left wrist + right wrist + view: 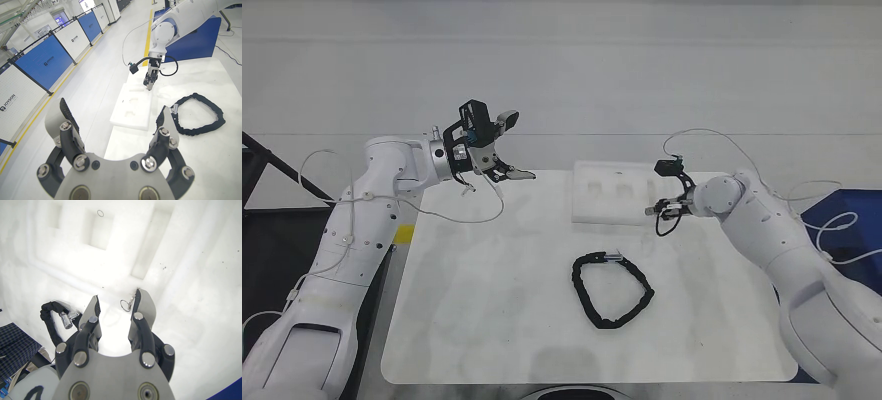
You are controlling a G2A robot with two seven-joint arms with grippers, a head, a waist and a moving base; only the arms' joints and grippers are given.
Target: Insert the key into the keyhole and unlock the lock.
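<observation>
You will find the lock (pixel 612 291) at the centre of the table (pixel 492 320). The foam tray (pixel 587 205) sits behind it. The key (pixel 129 303) lies by the tray's right end, between the fingers of the right gripper (pixel 117 294).

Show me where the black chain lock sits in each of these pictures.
Top view: the chain lock lies mid-table, on the robot's side of the foam tray.
Left wrist view: chain lock beyond the left gripper, beside the foam tray.
Right wrist view: chain lock beside the right gripper.
Shared landmark: the foam tray.
</observation>
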